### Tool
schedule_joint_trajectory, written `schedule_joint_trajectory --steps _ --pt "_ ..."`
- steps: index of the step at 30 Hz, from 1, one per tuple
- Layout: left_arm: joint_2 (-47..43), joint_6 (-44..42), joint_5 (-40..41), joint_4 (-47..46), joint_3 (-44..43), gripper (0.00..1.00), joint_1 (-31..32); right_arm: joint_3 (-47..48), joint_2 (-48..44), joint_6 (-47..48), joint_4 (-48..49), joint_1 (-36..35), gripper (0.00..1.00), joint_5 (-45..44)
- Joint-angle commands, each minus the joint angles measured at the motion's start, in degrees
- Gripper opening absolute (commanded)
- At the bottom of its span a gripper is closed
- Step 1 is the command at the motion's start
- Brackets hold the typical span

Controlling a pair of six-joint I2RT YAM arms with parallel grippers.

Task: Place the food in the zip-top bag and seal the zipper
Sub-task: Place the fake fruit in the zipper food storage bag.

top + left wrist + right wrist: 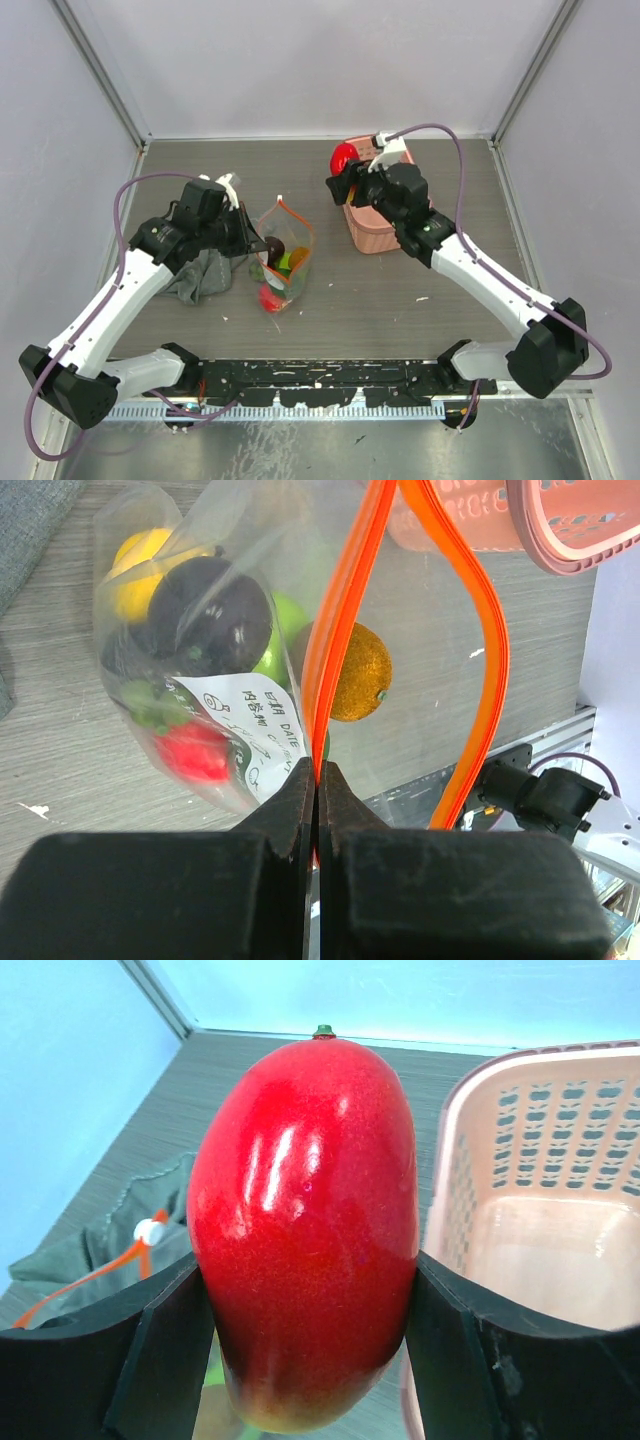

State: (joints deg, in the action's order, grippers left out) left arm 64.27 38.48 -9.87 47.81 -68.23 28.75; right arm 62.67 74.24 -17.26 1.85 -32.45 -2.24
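The clear zip-top bag [283, 262] stands on the table, its mouth held up and open, with several pieces of food [200, 620] inside. My left gripper [317, 772] is shut on one lip of the red-orange zipper [340, 630]; the other lip [490, 660] bows away to the right. In the top view the left gripper [255, 238] sits at the bag's left edge. A big red mango [305, 1230] is clamped between the fingers of my right gripper [310, 1345]. That gripper [345, 180] hovers beside the pink basket, with the mango [343, 156] showing behind it.
The pink plastic basket [375, 228] sits at the back right; it looks empty in the right wrist view [540, 1260]. A grey cloth [198, 275] lies bunched under the left arm. A white slider tab [150, 1231] shows on the zipper.
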Motion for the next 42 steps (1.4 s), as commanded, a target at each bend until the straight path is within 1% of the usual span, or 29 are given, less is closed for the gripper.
schedule_joint_trajectory --steps 1,10,14,18,22,31,35,42 --pt "-0.81 -0.07 -0.77 -2.40 -2.63 0.00 -0.26 -2.50 -3.65 -4.28 9.19 -5.34 0.38 -7.09" --pt "-0.81 0.21 -0.68 -2.47 -2.27 0.00 -0.28 -6.42 -6.16 -6.81 15.39 -14.12 0.38 -14.65" --pt "-0.72 0.13 -0.55 -2.37 -2.23 0.00 -0.25 -6.48 -4.78 -7.41 16.43 -17.84 0.38 -14.17" --pt "-0.70 0.31 -0.58 -2.34 -2.01 0.00 -0.27 -7.10 -3.24 -7.41 18.28 -21.70 0.38 -16.05" --pt "-0.77 0.37 -0.50 -2.46 -1.92 0.00 -0.27 -7.14 -1.21 -7.56 19.54 -24.11 0.40 -17.16" --pt "-0.85 0.42 -0.50 -2.63 -1.50 0.00 -0.25 -7.40 1.97 -7.63 19.09 -26.00 0.45 -17.24" --pt "-0.90 0.43 -0.50 -2.80 -1.23 0.00 -0.25 -7.77 2.32 -8.70 18.48 -26.47 0.52 -16.77" --pt "-0.90 0.46 -0.52 -3.06 -1.20 0.00 -0.21 -7.48 3.27 -9.20 15.94 -26.90 0.60 -15.21"
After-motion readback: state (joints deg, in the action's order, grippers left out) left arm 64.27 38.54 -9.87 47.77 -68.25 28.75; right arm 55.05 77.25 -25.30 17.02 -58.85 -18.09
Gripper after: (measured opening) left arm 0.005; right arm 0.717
